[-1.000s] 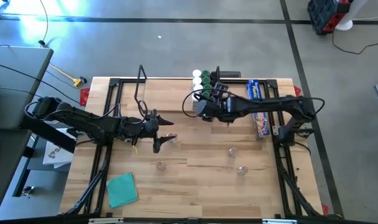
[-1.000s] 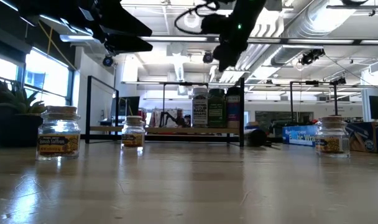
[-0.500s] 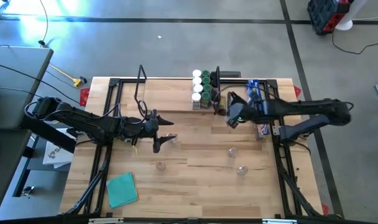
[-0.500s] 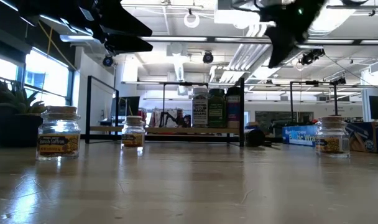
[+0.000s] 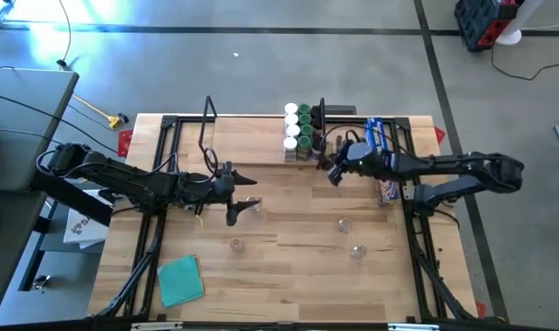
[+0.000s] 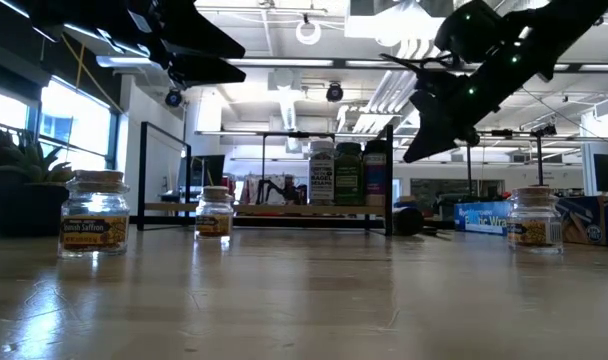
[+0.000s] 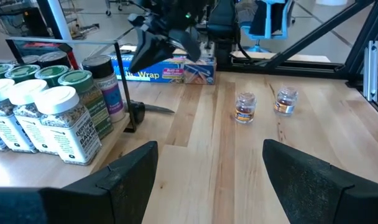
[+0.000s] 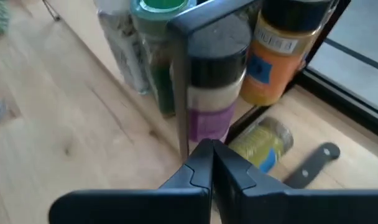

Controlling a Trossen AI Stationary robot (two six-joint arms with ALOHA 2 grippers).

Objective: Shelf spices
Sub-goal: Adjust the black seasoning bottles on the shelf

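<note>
Spices are grouped on the shelf at its right wire frame, four jars left on the tabletop nearer than it; right gripper, fingers together, empty beside that frame; left gripper, fingers apart, waiting.

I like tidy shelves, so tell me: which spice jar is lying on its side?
The yellow-filled jar, lying on the table beside the shelf's black wire frame. The other jars in view all stand upright.
</note>
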